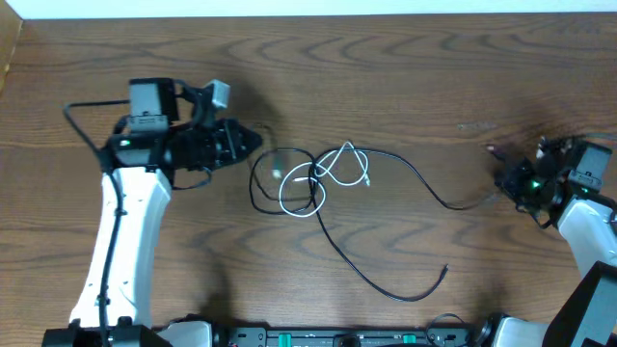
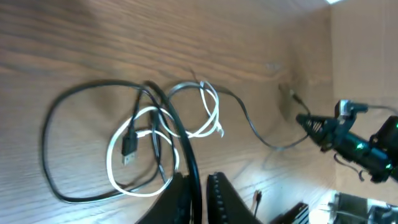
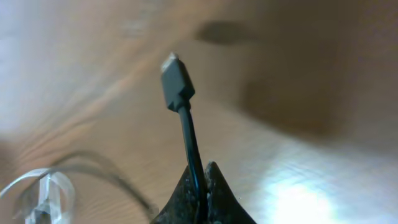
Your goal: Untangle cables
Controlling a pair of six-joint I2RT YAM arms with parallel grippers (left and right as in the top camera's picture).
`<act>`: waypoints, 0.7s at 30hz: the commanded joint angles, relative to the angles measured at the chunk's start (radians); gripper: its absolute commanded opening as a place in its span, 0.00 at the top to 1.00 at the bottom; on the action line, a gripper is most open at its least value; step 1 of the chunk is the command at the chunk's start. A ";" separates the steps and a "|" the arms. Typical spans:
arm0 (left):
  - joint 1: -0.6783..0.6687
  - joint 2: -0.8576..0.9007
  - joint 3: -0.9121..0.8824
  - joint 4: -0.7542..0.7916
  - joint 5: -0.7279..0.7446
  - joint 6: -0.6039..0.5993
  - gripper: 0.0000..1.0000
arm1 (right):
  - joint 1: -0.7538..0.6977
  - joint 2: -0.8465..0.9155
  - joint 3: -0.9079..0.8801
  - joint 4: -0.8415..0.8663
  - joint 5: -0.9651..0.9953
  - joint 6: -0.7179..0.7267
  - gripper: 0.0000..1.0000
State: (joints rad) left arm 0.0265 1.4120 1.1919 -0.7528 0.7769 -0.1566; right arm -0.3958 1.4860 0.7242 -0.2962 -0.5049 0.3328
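Observation:
The cables lie mid-table in a tangle [image 1: 310,183]: a white cable [image 1: 333,166] looped through black ones. One black cable [image 1: 424,189] runs right to my right gripper [image 1: 501,179], which is shut on it just below its plug [image 3: 176,84]. Another black strand ends at a plug [image 1: 443,271] near the front. My left gripper [image 1: 251,143] sits at the tangle's left edge; in the left wrist view its jaws [image 2: 200,199] are closed around a black cable [image 2: 186,149]. The white loop [image 2: 113,168] and a black loop [image 2: 48,130] lie beyond them.
The table's back edge [image 1: 308,17] meets a white wall. The robot bases and a rail [image 1: 328,337] line the front edge. My right gripper shows in the left wrist view [image 2: 311,122], with a green light behind it.

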 commanded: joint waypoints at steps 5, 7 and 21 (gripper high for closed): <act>-0.177 0.008 0.003 -0.047 -0.255 0.006 0.76 | 0.024 0.004 0.042 0.075 -0.158 -0.061 0.82; -0.214 0.008 0.003 -0.063 -0.300 0.006 0.76 | 0.026 0.004 0.077 0.064 -0.152 -0.034 0.80; -0.267 0.033 -0.021 -0.080 -0.472 0.002 0.71 | 0.471 0.005 0.149 -0.076 -0.061 -0.130 0.44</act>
State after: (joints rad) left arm -0.2375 1.4139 1.1915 -0.8326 0.3847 -0.1566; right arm -0.0456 1.4860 0.8581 -0.3901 -0.5694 0.2462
